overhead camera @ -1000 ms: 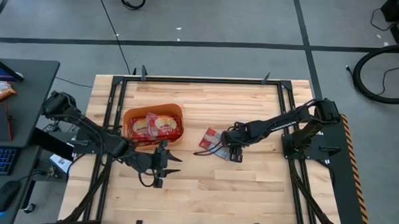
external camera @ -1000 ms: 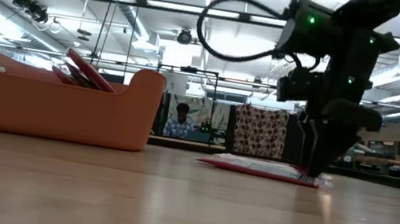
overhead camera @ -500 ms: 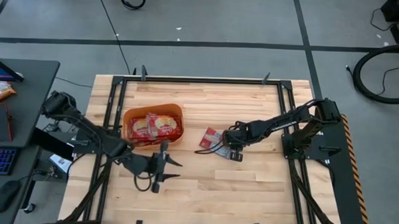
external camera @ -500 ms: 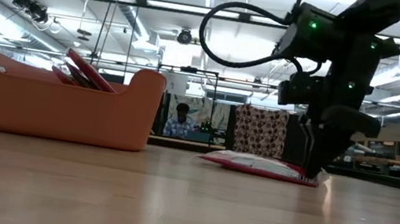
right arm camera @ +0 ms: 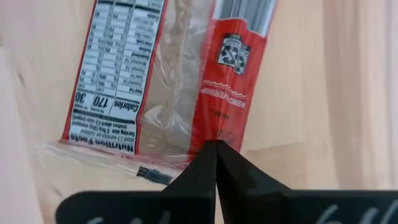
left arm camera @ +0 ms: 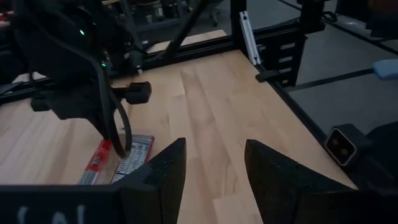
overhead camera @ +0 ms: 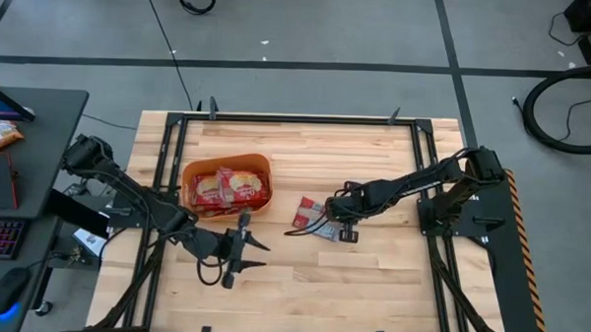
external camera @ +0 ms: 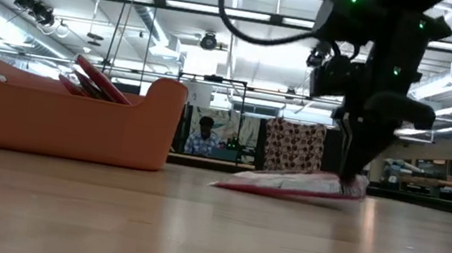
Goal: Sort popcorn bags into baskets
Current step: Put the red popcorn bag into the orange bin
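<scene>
Bench (overhead camera: 370, 277): wooden top inside a dark frame; most of it bare.

Tub (overhead camera: 228, 184): orange, at about ten o'clock from the bench centre; it holds several popcorn bags (overhead camera: 238, 187), some leaning up above the rim in the low view.

Right arm: reaches in from three o'clock toward the centre. Right pincer (overhead camera: 344, 230) is clenched on the near edge of the loose bag (overhead camera: 311, 214); the right wrist view shows the fingertips (right arm camera: 214, 163) pinched together over the red seam.

Left arm: comes from nine o'clock. Left pincer (overhead camera: 250, 252) hangs over the bench at about seven o'clock from the centre, released and carrying nothing.

Loose bag: just right of centre, at four o'clock from the tub and well apart from it.

Change: a second ago the bag lay flat under the right pincer. Now the gripped end has come off the wood and the packet tilts, its far end apparently still touching. The left pincer has barely moved.

Meaning for the task: judged, the pick has taken hold; carrying this bag to the tub remains. The hold is on a thin seam, so slipping is a risk.
</scene>
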